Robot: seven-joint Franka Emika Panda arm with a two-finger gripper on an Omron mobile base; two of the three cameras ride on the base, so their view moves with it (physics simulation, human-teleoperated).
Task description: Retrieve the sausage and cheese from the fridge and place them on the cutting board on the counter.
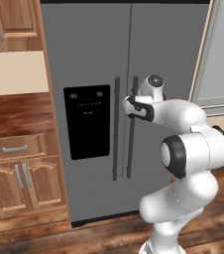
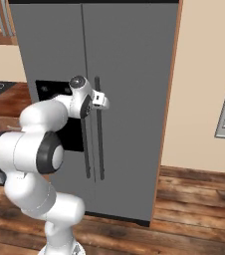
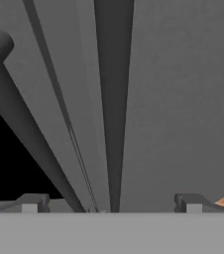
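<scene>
Left base view: fridge (image 1: 94, 59) doors both closed, so sausage and cheese are presumably still inside it, none of the task done yet. Claw (image 1: 130, 105) is up at the right door's dark handle (image 1: 132, 144), jaws spread wide apart, holding nothing. Hand view has that handle (image 3: 114, 99) running between the two fingertips (image 3: 32, 202), not clamped yet. Counter (image 1: 15, 114) sits left of the fridge; no cutting board seen from here. Left to do: grip handle, pull door open, fetch both items, carry to board.

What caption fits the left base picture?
Open gripper at the closed fridge's right door handle.
</scene>
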